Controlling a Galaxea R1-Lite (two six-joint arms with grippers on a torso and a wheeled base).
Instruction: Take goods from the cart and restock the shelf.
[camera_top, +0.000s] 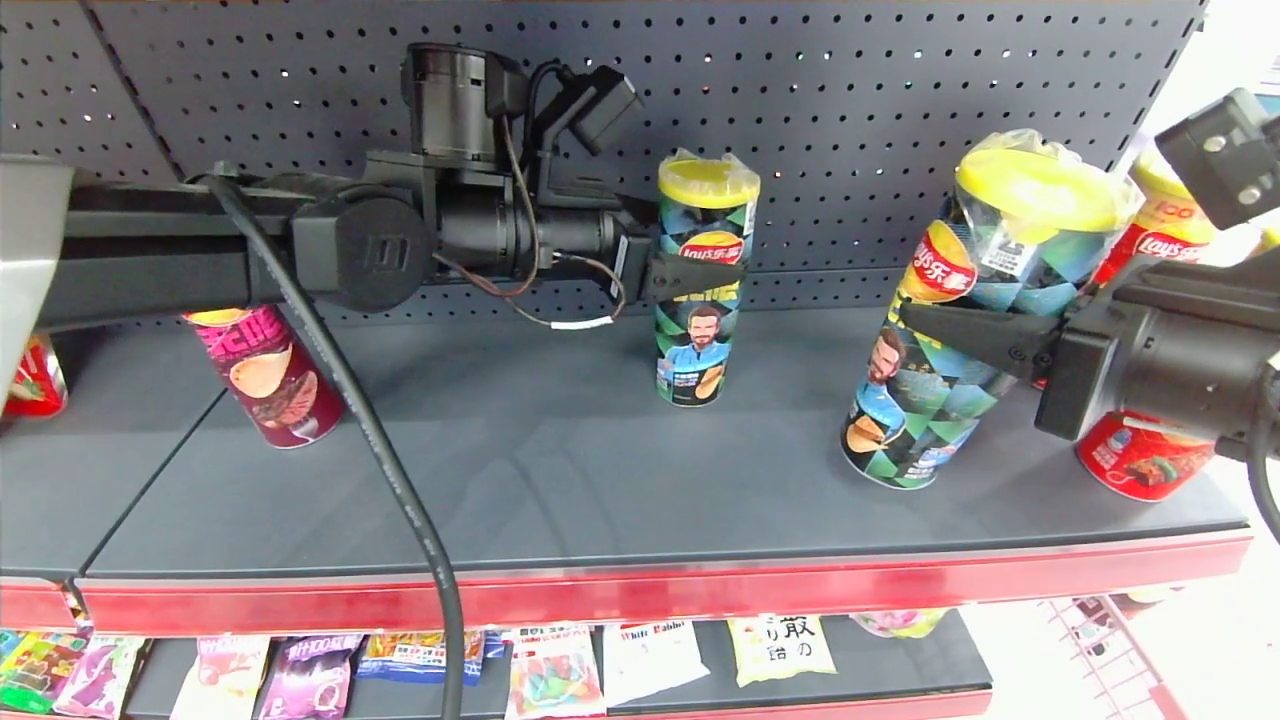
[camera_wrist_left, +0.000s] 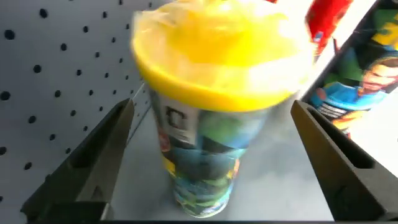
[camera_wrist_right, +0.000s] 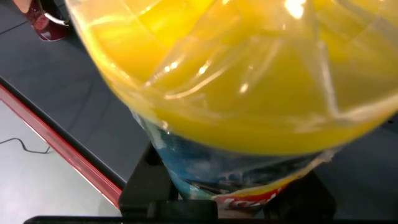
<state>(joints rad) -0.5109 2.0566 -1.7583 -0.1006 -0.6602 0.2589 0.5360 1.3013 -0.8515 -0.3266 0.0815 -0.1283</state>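
A: Well, starting nearest: the dark grey metal shelf board (camera_top: 560, 480) with its glossy red front lip. What sits near that lip?

B: The tilted tube (camera_top: 905, 400), a tall blue-and-green cardboard chip cylinder under a yellow plastic lid, at about four o'clock from the board's middle. The right gripper (camera_top: 955, 330) is clenched around its waist, and the top leans toward one o'clock.

A: Why the lean?

B: Probably the robot is setting it down. The base is at the board or just above it, and which of the two cannot be told. It likely needs righting before the grip lets go. A red chip tube (camera_top: 1145, 455), partly hidden by the arm, stands just beside it at three o'clock, so room looks tight there.

A: And farther back?

B: The upright tube (camera_top: 697, 350), with the same pattern and lid, stands on the board near the dark perforated back panel (camera_top: 900, 90). The left gripper (camera_top: 712, 272) brackets it, but the left wrist view shows both fingers (camera_wrist_left: 99, 155) spread with a gap on each side: released, touching nothing.

A: So that one is stocked?

B: It looks so, since it stands on its own. A maroon chip tube (camera_top: 268, 375) stands well apart at nine o'clock.
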